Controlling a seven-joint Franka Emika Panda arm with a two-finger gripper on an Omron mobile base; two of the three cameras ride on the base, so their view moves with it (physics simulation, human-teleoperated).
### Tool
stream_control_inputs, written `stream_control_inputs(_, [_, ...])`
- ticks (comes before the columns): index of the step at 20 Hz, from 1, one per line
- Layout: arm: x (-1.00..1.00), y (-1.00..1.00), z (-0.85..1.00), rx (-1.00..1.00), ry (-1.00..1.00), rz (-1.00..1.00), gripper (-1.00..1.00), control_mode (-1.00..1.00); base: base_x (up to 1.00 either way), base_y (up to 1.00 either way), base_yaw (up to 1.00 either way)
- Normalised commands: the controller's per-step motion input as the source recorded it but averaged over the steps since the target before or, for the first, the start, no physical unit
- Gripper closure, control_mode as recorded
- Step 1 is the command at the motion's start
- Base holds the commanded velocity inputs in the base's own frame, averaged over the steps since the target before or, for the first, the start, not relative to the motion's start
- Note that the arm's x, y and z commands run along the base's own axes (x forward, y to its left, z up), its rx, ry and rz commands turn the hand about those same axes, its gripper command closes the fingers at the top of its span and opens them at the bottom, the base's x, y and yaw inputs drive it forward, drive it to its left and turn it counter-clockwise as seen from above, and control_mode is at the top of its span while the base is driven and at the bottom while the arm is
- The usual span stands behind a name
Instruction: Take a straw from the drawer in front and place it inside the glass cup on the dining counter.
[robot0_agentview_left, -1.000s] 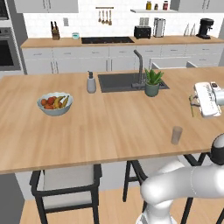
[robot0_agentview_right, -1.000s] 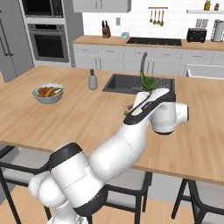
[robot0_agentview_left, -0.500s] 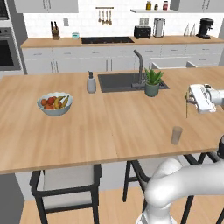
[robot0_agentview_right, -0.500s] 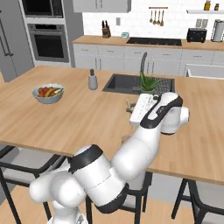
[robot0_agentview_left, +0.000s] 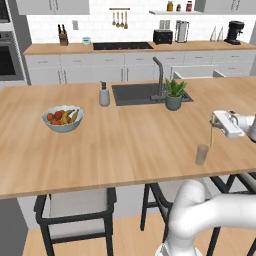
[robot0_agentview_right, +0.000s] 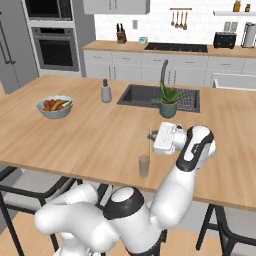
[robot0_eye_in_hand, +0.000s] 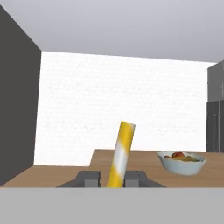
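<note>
Wooden dining counter (robot0_agentview_left: 125, 145), fruit bowl (robot0_agentview_left: 63, 118), plant pot (robot0_agentview_left: 174, 102), soap bottle (robot0_agentview_left: 104, 95)

Even, bright, diffuse light with no clear source; nothing glares. The worktop (robot0_agentview_left: 125, 145) shows only faint, soft shadows. Both base views are slightly soft and low in detail. Just above the fingers (robot0_eye_in_hand: 89, 178) the straw (robot0_eye_in_hand: 120, 153) looks blurred, the far wall flat white.

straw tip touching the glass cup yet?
Apart. Right base view: the straw, held in the end effector, hangs above and beside the glass cup.
</note>
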Motion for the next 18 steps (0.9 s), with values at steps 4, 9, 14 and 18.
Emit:
stream_control_inputs(4, [0.00,0.17,-0.08,0.04,-0.08,0.00,1.00,-1.00,0.00,0.00,0.00])
stream_control_inputs(9, [0.05,0.15,0.00,0.04,-0.09,0.00,1.00,-1.00,0.00,0.00,0.00])
stream_control_inputs(14, [0.16,0.01,-0.03,0.00,-0.01,0.00,1.00,-1.00,0.00,0.00,0.00])
stream_control_inputs(18, [0.21,0.00,-0.10,0.00,0.00,0.00,1.00,-1.00,0.00,0.00,0.00])
